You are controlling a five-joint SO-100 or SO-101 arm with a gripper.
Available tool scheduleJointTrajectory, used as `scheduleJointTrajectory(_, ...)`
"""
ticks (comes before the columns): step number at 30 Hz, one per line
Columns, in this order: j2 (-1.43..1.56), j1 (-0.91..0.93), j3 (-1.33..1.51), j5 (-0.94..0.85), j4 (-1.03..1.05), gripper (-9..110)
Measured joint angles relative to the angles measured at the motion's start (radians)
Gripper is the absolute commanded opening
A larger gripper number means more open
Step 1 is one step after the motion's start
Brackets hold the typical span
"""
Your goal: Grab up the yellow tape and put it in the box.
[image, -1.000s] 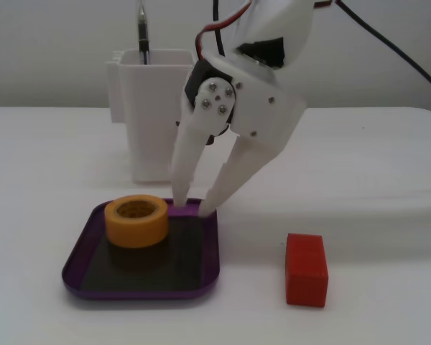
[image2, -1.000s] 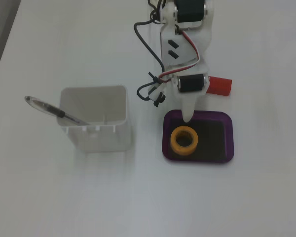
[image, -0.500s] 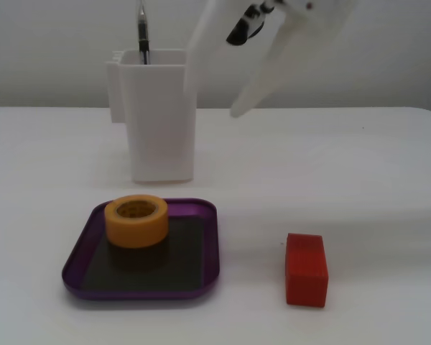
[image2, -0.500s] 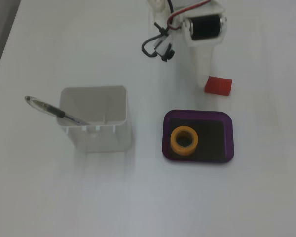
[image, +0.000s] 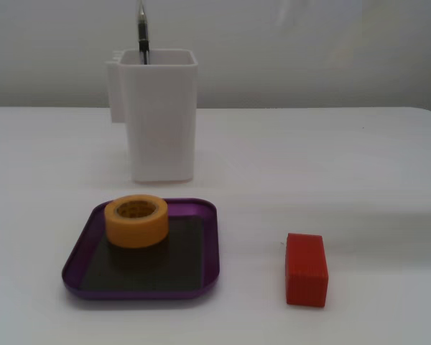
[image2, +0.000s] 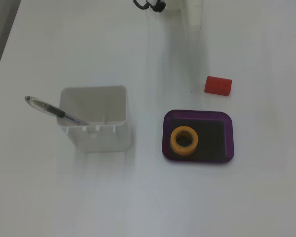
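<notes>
The yellow tape [image: 136, 221] lies flat inside the box [image: 183, 255], a shallow purple tray with a dark floor, in its far left corner in a fixed view. In the top-down fixed view the tape [image2: 184, 140] sits in the left part of the box [image2: 214, 136], close to the rim. Nothing holds or touches the tape. The gripper shows only at the top edge of the top-down view.
A tall white square container [image: 161, 115] holding a pen [image: 142, 32] stands behind the box; from above the container [image2: 101, 140] is left of it. A red block [image: 305, 269] lies apart on the table [image2: 218, 85]. A black cable [image2: 149, 5] and a white part [image2: 193, 15] show at the top edge.
</notes>
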Motion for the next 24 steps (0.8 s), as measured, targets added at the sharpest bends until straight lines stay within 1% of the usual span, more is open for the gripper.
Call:
scheduleJointTrajectory(4,0.163,0.0,0.186,0.0,-0.023,16)
scheduleJointTrajectory(13,0.44,0.002,0.623,0.0,-0.164,16)
scheduleJointTrajectory(24,0.673,0.002,0.959,0.0,-0.302,15)
